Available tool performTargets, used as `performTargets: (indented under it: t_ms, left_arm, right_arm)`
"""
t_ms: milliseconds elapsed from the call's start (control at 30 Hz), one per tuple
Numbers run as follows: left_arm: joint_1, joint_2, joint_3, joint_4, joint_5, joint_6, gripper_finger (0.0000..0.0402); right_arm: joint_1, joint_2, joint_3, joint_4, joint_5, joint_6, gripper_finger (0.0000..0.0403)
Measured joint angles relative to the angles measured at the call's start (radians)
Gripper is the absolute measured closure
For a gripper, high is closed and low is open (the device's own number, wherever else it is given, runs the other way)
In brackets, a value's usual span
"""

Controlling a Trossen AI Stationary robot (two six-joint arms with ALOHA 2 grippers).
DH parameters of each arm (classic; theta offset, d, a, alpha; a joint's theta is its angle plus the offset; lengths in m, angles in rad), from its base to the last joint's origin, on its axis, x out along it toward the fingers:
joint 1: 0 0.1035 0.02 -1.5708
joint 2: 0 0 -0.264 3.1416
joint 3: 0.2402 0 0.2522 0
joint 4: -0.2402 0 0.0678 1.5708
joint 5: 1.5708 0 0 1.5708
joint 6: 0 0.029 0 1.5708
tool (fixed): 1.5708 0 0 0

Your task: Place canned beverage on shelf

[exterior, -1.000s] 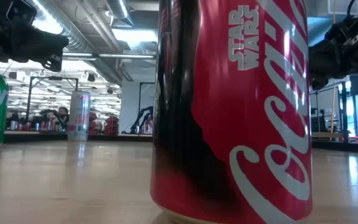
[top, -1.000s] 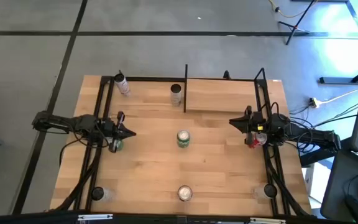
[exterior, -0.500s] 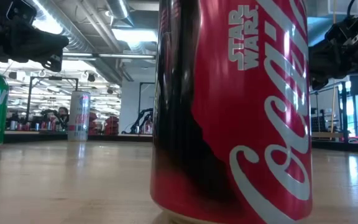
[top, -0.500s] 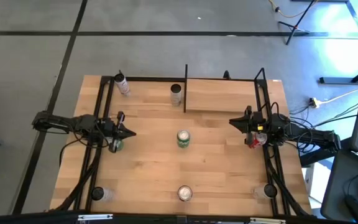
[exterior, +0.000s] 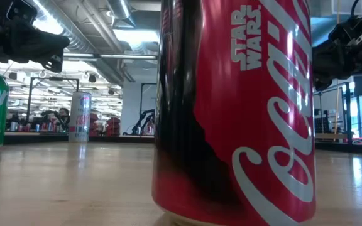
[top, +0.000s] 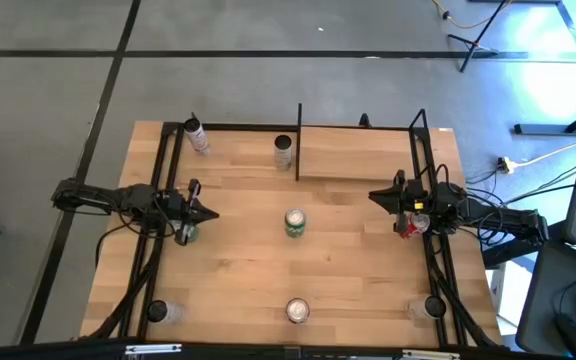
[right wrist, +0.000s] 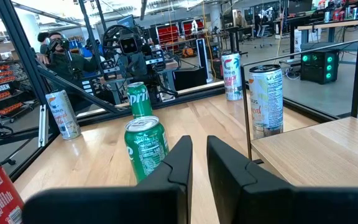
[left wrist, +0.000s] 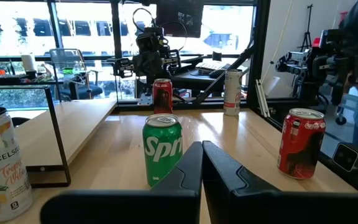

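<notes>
Both claws, left claw (top: 206, 213) and right claw (top: 376, 196), hung pressed together and empty, so a careless sweep toward the shelf (top: 358, 152) risked toppling the green can (top: 295, 223) mid-worktop.

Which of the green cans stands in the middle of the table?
The green Sprite can midway between both arms. The other green can stands at the table's left edge, right under the left gripper.
</notes>
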State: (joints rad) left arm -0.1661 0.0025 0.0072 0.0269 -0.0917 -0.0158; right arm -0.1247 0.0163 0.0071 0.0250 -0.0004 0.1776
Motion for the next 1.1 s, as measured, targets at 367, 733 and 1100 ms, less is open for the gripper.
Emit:
performTargets:
  t_ms: [367,733,1100]
  left_arm:
    - [0.0,0.0,0.0,0.0,0.0,0.0,0.0401]
    - [0.0,0.0,0.0,0.0,0.0,0.0,0.0401]
    - [0.0,0.0,0.0,0.029,-0.026,0.0,0.0401]
  right_arm:
    - [0.0,0.0,0.0,0.0,0.007,-0.054,0.0363]
    - [0.0,0.001,0.0,0.068,0.035,-0.034,0.0363]
    - [0.0,-0.001,0.0,0.284,0.366,0.251,0.0363]
